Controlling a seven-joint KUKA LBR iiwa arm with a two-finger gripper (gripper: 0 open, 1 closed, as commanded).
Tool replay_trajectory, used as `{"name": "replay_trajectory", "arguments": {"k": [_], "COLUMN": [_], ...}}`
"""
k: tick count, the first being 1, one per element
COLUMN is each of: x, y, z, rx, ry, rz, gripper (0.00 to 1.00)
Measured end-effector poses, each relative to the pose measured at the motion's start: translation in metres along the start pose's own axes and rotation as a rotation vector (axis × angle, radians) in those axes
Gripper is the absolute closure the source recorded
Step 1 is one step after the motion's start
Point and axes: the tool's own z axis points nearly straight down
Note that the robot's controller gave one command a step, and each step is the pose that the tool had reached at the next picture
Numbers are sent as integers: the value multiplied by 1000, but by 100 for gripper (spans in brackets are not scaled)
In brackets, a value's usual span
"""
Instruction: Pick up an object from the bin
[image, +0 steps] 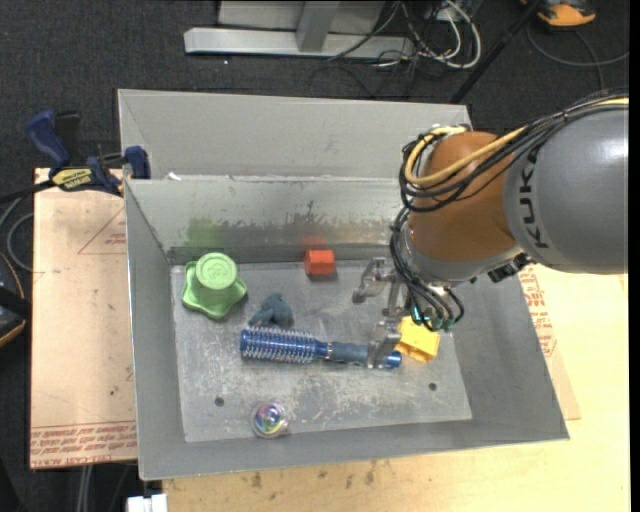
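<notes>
Camera view looks down on the grey metal bin (200, 400), where the grey KUKA arm with its orange wrist cover (470, 205) reaches in from the right. Its two-finger gripper (377, 318) hangs low over the right half of the floor. The metal fingers (385, 345) stand apart with nothing between them, the nearer tip at the handle end of a blue bristled hairbrush (300, 349) lying crosswise mid-floor. A green scalloped plastic cup (213, 285) sits at the left. A yellow block (420, 343) lies just beside the gripper. A small red cube (320, 262) rests by the back wall, a dark blue-grey lump (272, 312) lies above the brush, and a shiny ball (269, 420) lies near the front.
</notes>
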Motion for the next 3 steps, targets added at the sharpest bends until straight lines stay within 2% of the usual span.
{"name": "replay_trajectory", "arguments": {"k": [1,2,3], "x": [41,39,29], "y": [18,19,39], "z": [77,75,-98], "rx": [3,2,2], "ry": [-20,-27,-18], "rz": [-335,-335,-316], "gripper": [0,100,100]}}
